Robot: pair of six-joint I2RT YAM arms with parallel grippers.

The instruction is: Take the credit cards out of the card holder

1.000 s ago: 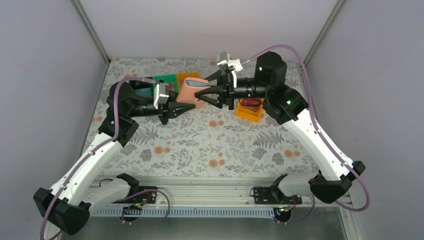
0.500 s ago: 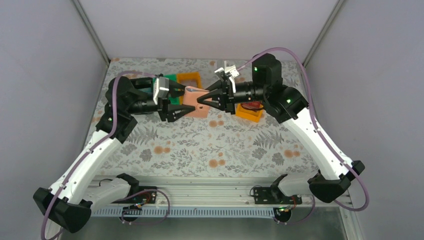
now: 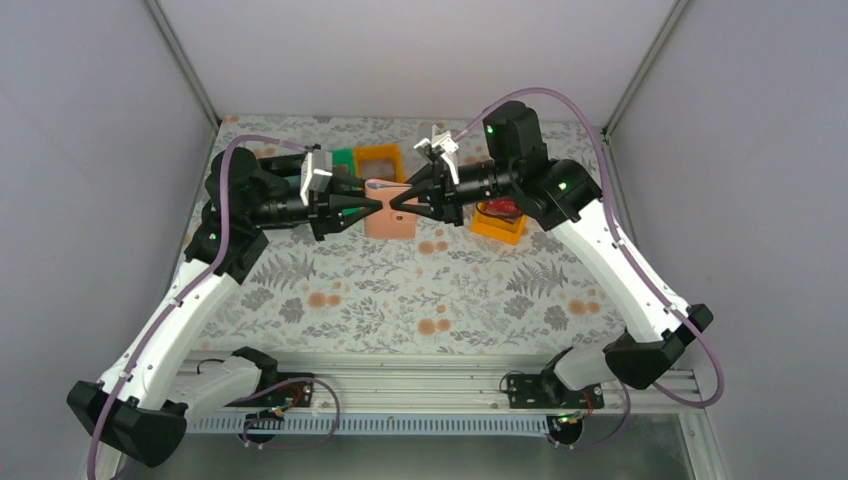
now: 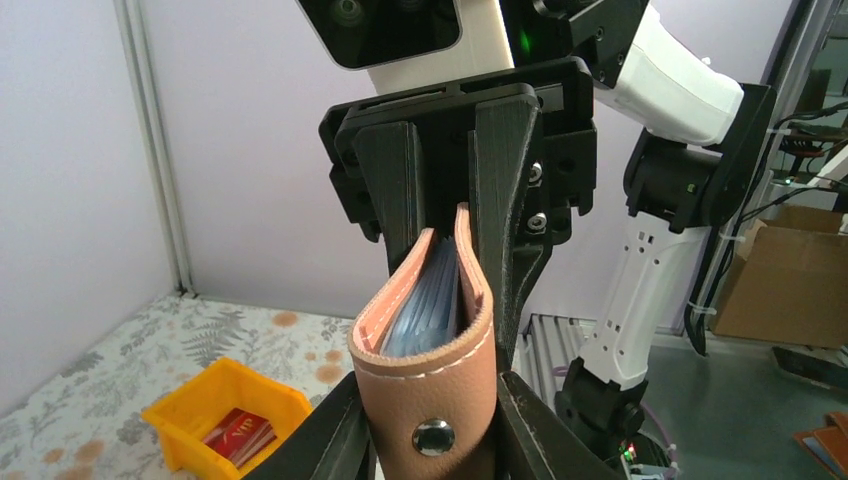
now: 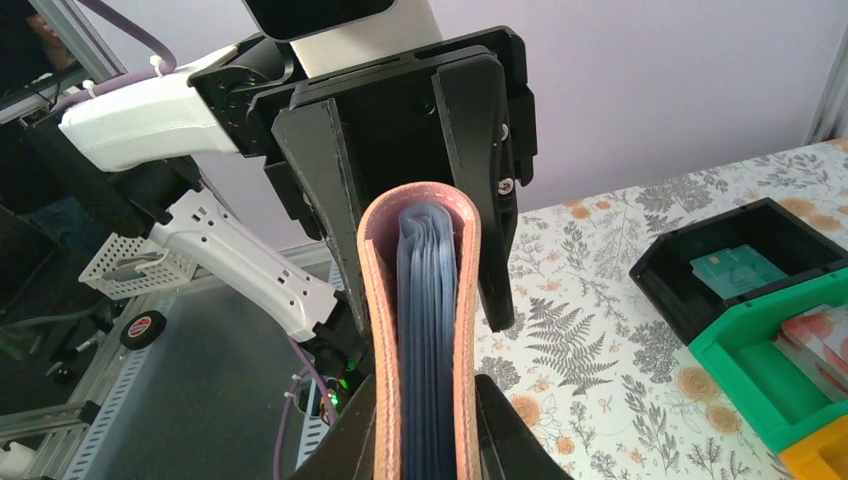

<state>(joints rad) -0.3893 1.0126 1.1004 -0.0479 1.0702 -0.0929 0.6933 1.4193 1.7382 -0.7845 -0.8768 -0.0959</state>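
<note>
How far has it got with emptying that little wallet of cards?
Done: a dark red card lies in the yellow bin, a teal card in the black bin, a pinkish card in the green bin. In hand: the left gripper and right gripper both clamp the card holder in mid-air. Left: its blue-grey sleeves hide whether cards remain.

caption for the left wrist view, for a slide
Left gripper and right gripper clamp the pink card holder at opposite ends; a yellow bin holds a dark red card

Free room over the near table (image 3: 430, 300); orange bin (image 3: 380, 150) just behind the card holder (image 3: 390, 215).
</note>
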